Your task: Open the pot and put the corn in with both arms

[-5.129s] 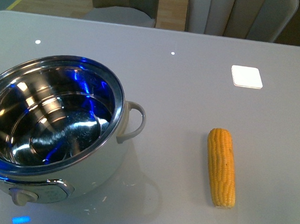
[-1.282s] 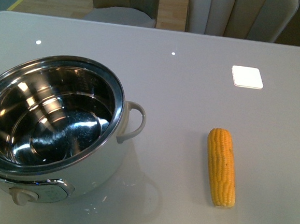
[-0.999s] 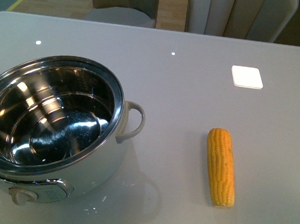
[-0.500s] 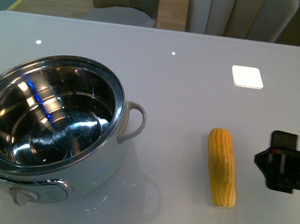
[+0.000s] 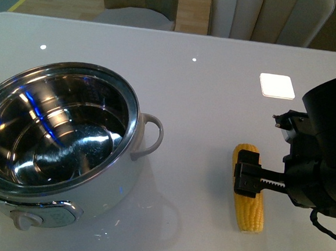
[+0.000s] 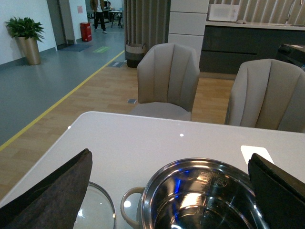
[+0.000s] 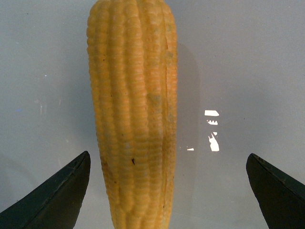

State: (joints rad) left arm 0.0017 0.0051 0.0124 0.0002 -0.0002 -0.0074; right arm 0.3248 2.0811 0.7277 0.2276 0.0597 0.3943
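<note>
pot [image 5: 116,185] sits lidless on the left of the tabletop [image 5: 206,88], bowl empty. corn [image 5: 249,212] lies flat well to its right. the grab is on: right claw [image 7: 167,157] hangs over the cob, spread wide astride it, gripping nothing. left claw [image 6: 169,191] also wide open, empty, above the pot. next imo: drop, pinch mid-cob. glossy grey top w/ chairs [image 6: 167,71] and wood floor behind.

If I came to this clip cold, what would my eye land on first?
The big open pot, its steel bowl gleaming, fills the left side of the white table. Right of it, the right gripper is poised with open jaws either side of the yellow corn.
</note>
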